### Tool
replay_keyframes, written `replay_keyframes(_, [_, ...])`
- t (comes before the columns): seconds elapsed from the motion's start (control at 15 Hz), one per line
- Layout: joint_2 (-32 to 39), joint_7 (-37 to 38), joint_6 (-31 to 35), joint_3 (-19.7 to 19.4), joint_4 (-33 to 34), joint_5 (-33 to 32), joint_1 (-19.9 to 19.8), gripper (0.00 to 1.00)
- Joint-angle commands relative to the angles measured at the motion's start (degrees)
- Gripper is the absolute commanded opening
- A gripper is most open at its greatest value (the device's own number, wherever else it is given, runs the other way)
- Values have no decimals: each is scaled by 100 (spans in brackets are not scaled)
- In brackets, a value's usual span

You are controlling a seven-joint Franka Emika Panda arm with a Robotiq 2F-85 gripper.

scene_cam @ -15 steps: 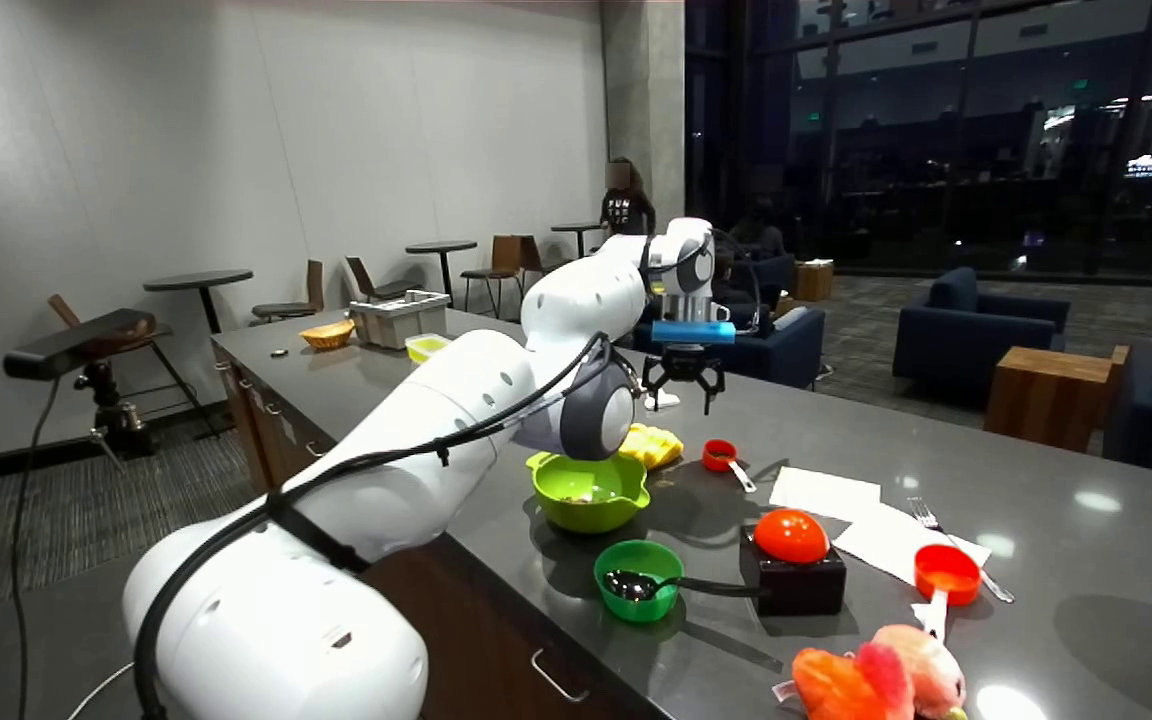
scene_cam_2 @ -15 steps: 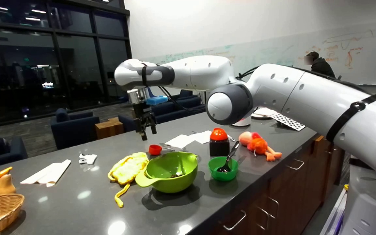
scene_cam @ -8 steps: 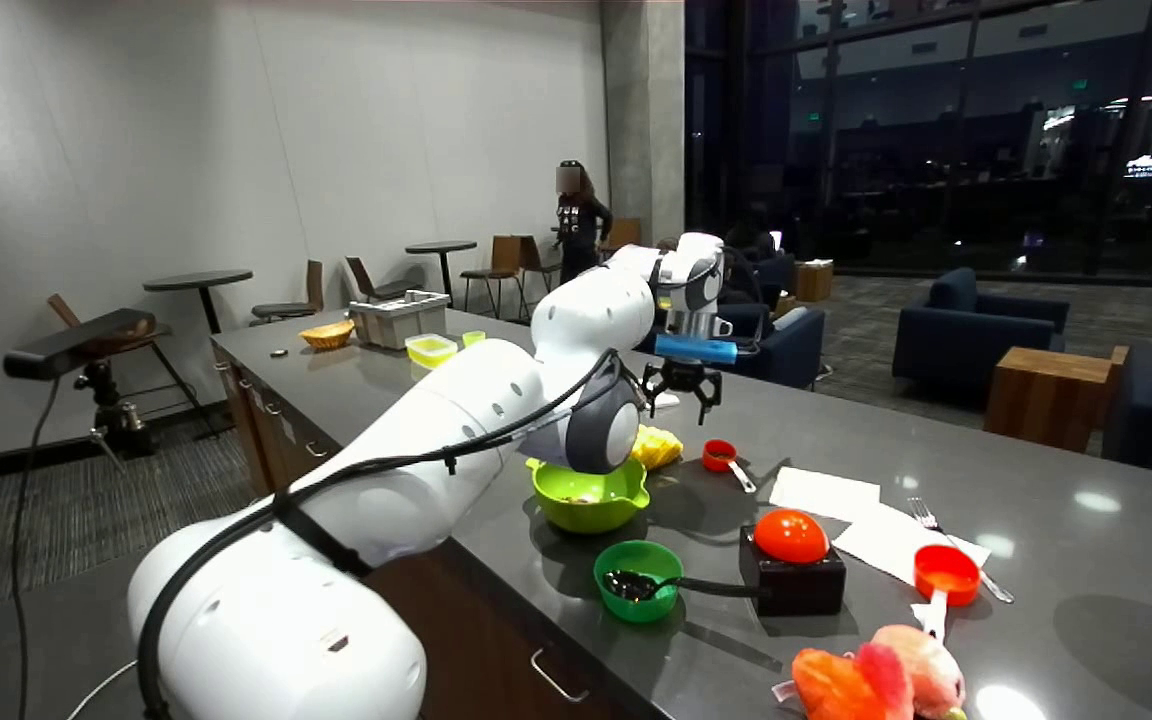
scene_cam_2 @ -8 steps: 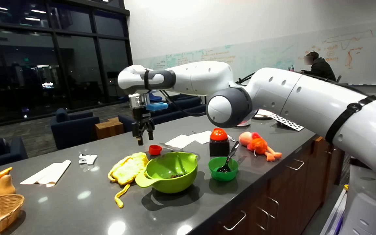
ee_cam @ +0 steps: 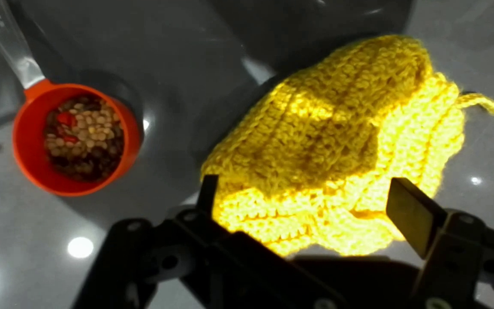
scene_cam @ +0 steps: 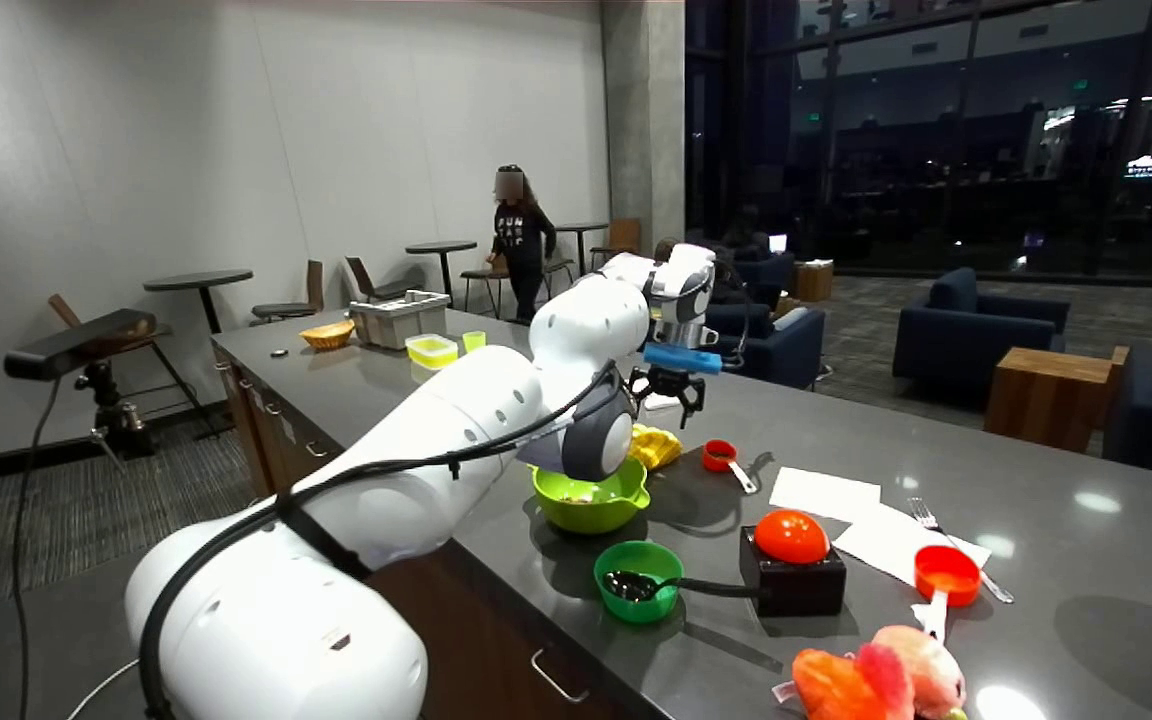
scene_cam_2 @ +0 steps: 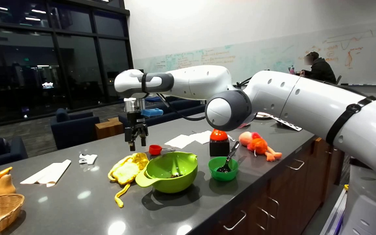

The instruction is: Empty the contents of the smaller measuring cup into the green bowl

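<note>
Pincer [scene_cam_2: 138, 145] lower than one second ago, spread wide, holding nothing, above yellow knitted item [ee_cam: 332, 146]. Smaller measuring cup [scene_cam_2: 155, 149], lentil-like contents [ee_cam: 88, 131] inside, stands on worktop [scene_cam_2: 70, 210] near green bowl [scene_cam_2: 175, 185]. Likely approach step; next calls for lowering, then grip on knitted item.

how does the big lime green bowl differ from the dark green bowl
The lime-green bowl is larger and the dark-green bowl smaller. The lime-green bowl has a handle and a spout; the dark-green bowl shows neither. A black spoon leans in the dark-green bowl, while the lime-green bowl holds small bits at its bottom. Both stand upright on the gray countertop.
</note>
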Motion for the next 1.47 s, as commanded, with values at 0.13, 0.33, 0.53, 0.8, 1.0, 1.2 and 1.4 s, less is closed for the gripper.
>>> replay_keyframes(0.13, [306, -133, 116, 135, 134, 177, 14, 100])
replay_keyframes(0.33, [423, -177, 109, 193, 138, 211, 22, 100])
replay_keyframes(0.53, [481, -254, 90, 204, 141, 200, 36, 68])
replay_keyframes(0.8, [411, -344, 104, 210, 65, 176, 53, 36])
replay_keyframes(1.0, [325, -394, 93, 193, -37, 147, 84, 13])
replay_keyframes(1.2, [206, -478, -21, 148, -62, 79, 145, 1])
replay_keyframes(1.4, [3, -561, -196, 86, -73, 3, 204, 3])
